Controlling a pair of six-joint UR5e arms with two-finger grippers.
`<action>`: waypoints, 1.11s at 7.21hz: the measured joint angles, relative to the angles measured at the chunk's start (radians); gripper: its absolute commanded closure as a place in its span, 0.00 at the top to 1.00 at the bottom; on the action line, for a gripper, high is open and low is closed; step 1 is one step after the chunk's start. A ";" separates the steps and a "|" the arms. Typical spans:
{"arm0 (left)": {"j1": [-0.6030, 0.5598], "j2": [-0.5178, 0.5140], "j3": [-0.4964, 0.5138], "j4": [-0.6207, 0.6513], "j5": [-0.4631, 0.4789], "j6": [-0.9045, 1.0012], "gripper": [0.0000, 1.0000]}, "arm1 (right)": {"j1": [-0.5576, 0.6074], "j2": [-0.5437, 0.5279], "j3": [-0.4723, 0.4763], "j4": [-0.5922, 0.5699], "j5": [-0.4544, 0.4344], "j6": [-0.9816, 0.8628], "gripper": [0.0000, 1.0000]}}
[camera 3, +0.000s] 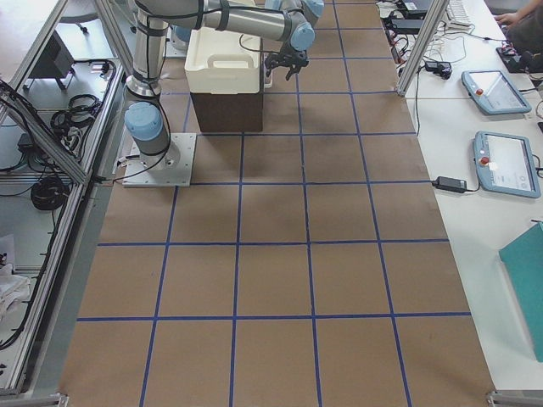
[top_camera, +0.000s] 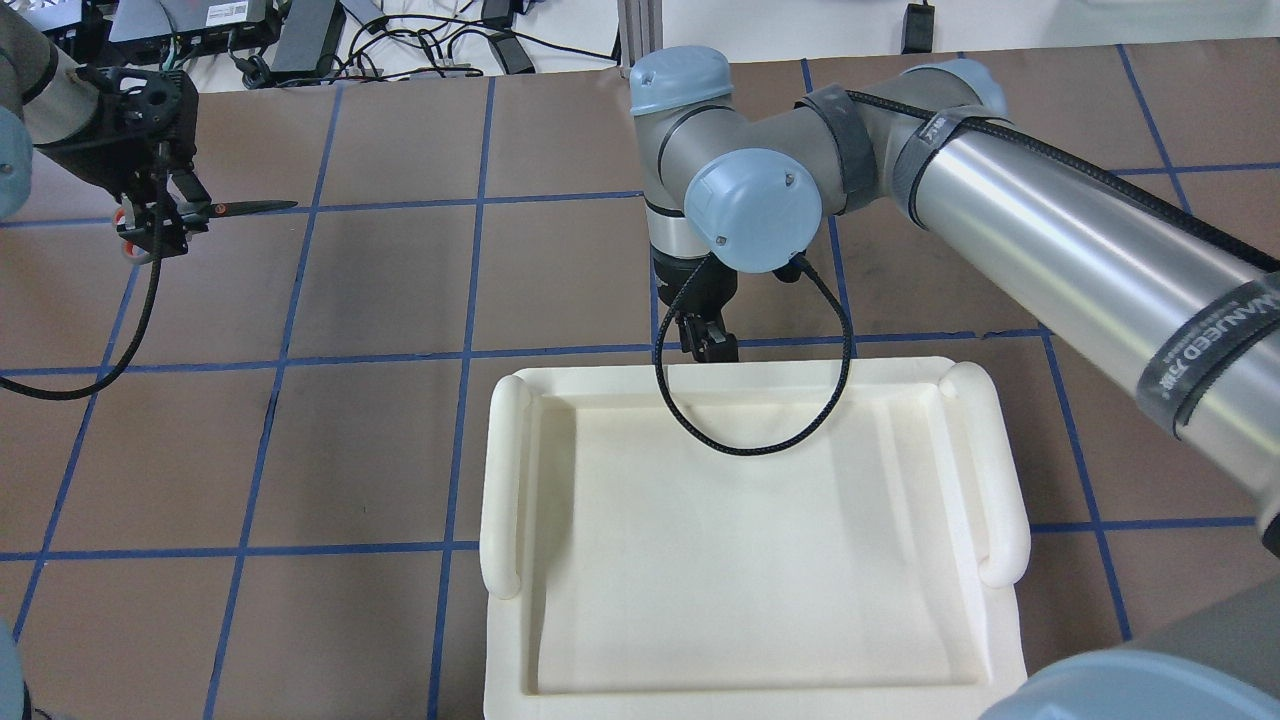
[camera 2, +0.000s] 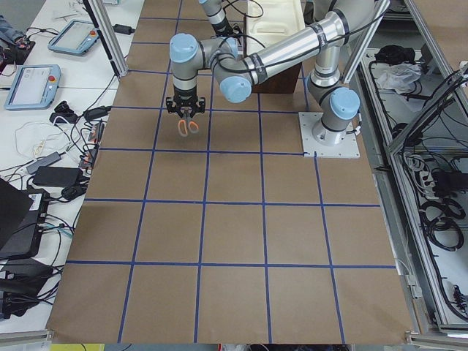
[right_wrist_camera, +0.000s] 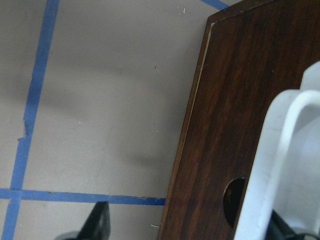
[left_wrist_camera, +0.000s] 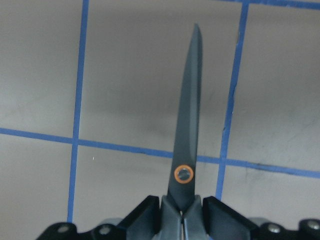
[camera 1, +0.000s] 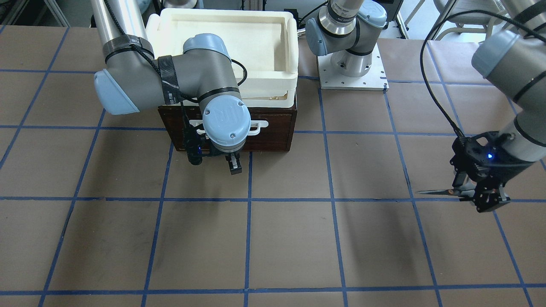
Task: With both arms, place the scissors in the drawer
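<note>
My left gripper (camera 1: 473, 194) is shut on the scissors (camera 1: 435, 192) and holds them above the table, far to the left of the drawer, with the closed dark blades level. In the left wrist view the blades (left_wrist_camera: 189, 125) stick out between the fingers (left_wrist_camera: 150, 216). The grey and orange handles show in the exterior left view (camera 2: 189, 126). The dark brown drawer (camera 1: 273, 132) looks closed, and its white handle (camera 1: 258, 126) is partly hidden by my right wrist. My right gripper (camera 1: 233, 164) is open just in front of the drawer face (right_wrist_camera: 225, 125), beside the handle (right_wrist_camera: 285, 150).
A white foam tray (camera 1: 290, 47) sits on top of the drawer box and fills the near middle of the overhead view (top_camera: 505, 480). The left arm's base plate (camera 1: 377, 83) stands beside the box. Brown paper with blue tape lines covers the table.
</note>
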 measured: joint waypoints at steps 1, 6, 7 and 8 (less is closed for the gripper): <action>-0.043 0.053 0.000 -0.044 0.001 -0.076 0.18 | 0.000 0.001 0.000 -0.006 -0.001 -0.019 1.00; -0.242 0.148 0.156 -0.356 0.054 -0.296 0.19 | -0.002 0.001 0.000 -0.087 -0.001 -0.059 1.00; -0.276 0.145 0.169 -0.380 0.078 -0.299 0.19 | -0.003 0.001 0.000 -0.092 -0.001 -0.068 1.00; -0.296 0.139 0.170 -0.391 0.098 -0.298 0.20 | -0.006 0.002 -0.001 -0.096 -0.001 -0.084 1.00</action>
